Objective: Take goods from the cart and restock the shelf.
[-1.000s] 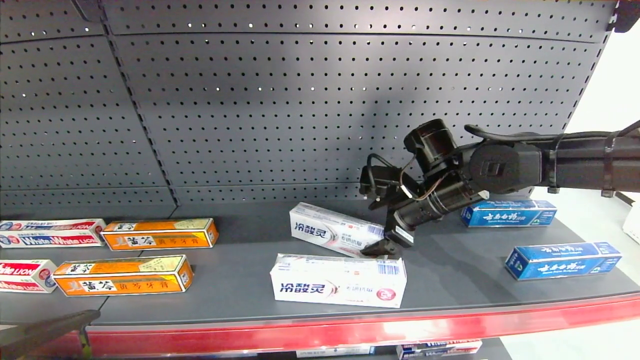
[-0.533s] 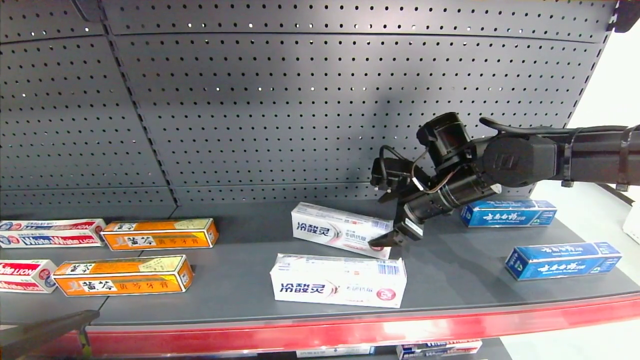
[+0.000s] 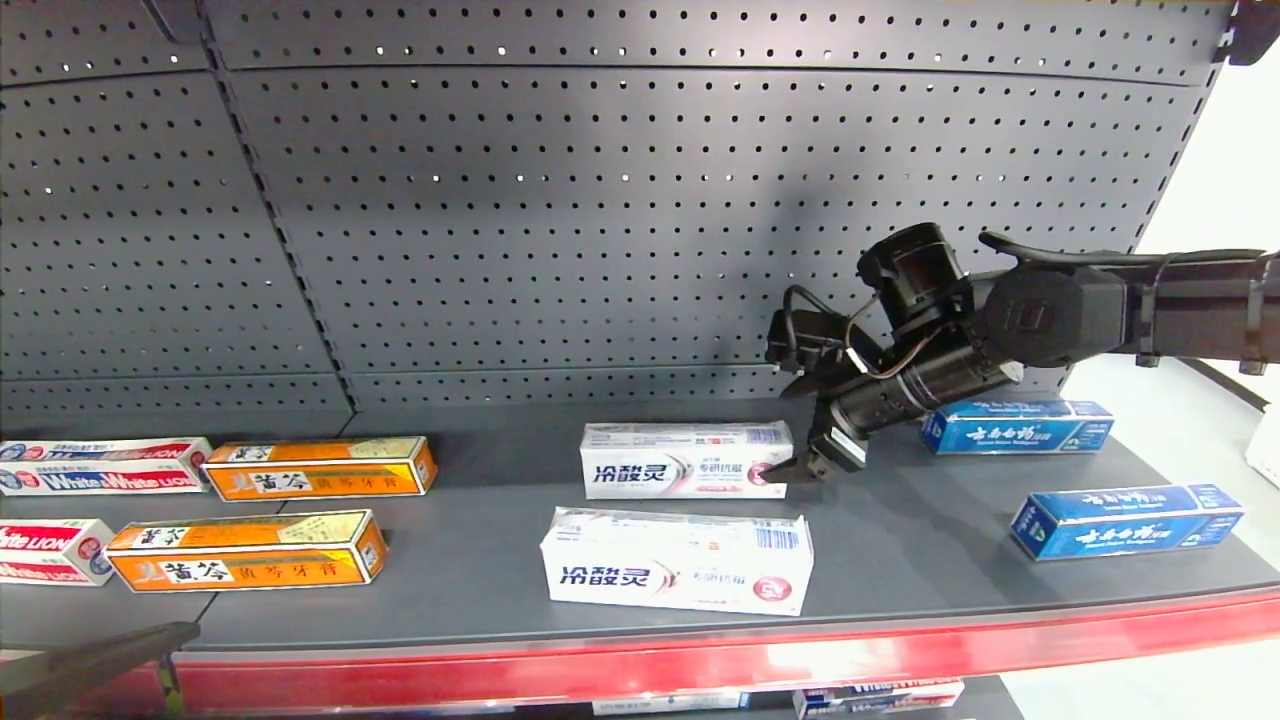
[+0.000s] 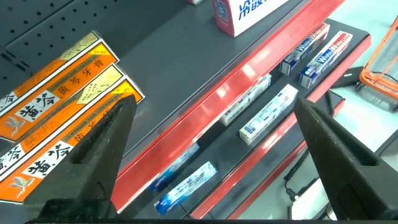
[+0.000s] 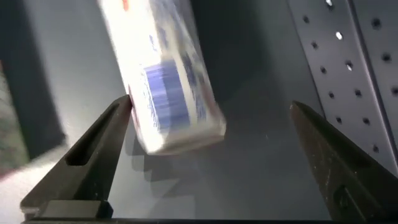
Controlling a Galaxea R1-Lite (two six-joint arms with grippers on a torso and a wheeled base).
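On the grey shelf (image 3: 900,545), near its middle, the rear white toothpaste box (image 3: 685,460) lies flat with its long side parallel to the red front lip (image 3: 700,660). A second white box (image 3: 675,560) lies at its six o'clock, apart from it. The right claw (image 3: 800,466) sits at the rear box's three o'clock end with its fingers spread wide. From the right wrist, the box's barcoded end lies between them, against one finger (image 5: 93,155) and well clear of the other, so nothing is clamped. Two blue boxes (image 3: 1015,425) lie farther out toward three o'clock, and orange boxes (image 3: 320,467) lie toward nine o'clock. The left claw (image 4: 212,104) hangs low by the front lip near the orange boxes, its fingers apart and empty. This looks like the end of a straightening, with the slanted box pushed by the open claw and squared up beside its twin. The next move probably calls for drawing the right claw straight back toward three o'clock, lifting clear so the touching finger does not drag the box askew. The arm could then return to the cart for another item.
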